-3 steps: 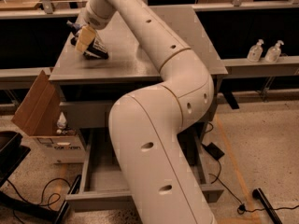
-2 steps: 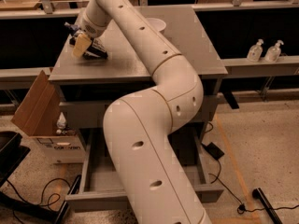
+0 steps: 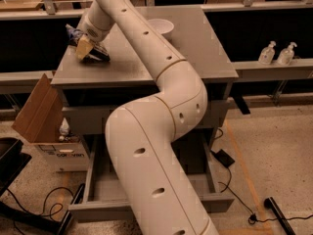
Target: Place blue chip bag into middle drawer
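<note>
The blue chip bag [image 3: 73, 33] lies near the back left corner of the grey cabinet top [image 3: 195, 48]; only its crumpled dark-blue end with white patches shows, the rest is behind my gripper. My gripper [image 3: 86, 49] is low over the cabinet top, right against the bag's near side. The middle drawer [image 3: 146, 207] of the cabinet is pulled out, and my white arm hides much of its inside. The shut grey drawer front [image 3: 88, 119] sits above it.
A white bowl [image 3: 162, 26] stands at the back of the cabinet top. An open cardboard box [image 3: 38, 112] stands left of the cabinet. Two pump bottles [image 3: 277, 53] stand on the ledge at the right. Cables [image 3: 39, 209] and a black plug [image 3: 224, 157] lie on the floor.
My gripper has moved a little left along the cabinet top, and the upper arm has swung left with it. The bag's blue end now shows behind the gripper.
</note>
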Robot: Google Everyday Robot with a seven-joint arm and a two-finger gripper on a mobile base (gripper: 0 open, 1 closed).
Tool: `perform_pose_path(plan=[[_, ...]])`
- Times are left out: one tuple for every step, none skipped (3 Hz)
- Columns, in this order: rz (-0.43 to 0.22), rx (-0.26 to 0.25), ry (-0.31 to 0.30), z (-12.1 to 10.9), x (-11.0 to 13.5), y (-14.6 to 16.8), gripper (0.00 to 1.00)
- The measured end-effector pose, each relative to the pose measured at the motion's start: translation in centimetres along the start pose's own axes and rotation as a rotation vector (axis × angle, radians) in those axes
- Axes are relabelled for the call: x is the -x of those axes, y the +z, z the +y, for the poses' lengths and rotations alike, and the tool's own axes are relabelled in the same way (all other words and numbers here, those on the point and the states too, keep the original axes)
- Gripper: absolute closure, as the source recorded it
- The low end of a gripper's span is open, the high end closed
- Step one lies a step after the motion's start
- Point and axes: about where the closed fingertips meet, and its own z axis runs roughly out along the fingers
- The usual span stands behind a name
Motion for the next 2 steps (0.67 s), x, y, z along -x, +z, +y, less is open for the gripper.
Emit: perform_pose_path(plan=[[0.002, 0.004, 0.000, 0.10, -0.03, 0.29, 0.96], [0.002, 0.004, 0.000, 0.09, 0.00, 0.24, 1.00]])
